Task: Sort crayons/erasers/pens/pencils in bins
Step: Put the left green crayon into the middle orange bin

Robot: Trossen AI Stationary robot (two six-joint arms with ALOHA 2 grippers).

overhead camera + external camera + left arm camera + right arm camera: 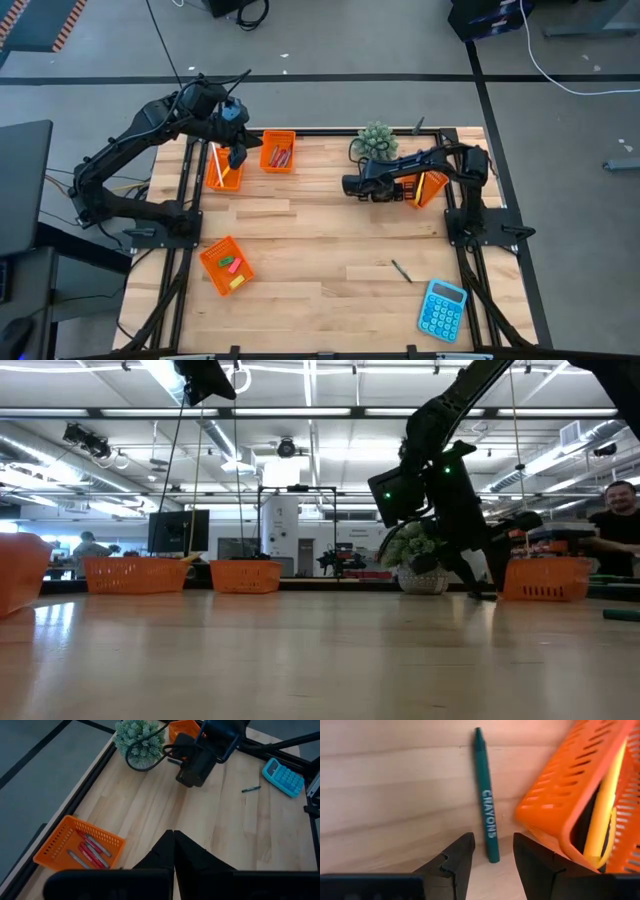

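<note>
Green crayon point(485, 795) lies loose on the table between the parted fingers of the right gripper point(493, 855), beside a tilted bin point(570, 800); left gripper point(173, 851), closed and empty, hovers over mostly filled bins point(278, 151); a dark pen point(401, 270) remains unsorted.

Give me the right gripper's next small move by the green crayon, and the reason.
Probably ease the right gripper down and forward over the green crayon, then close. Its fingers stand open with the crayon's near end between the tips, lying loose on the table beside an orange bin, not yet gripped.
</note>
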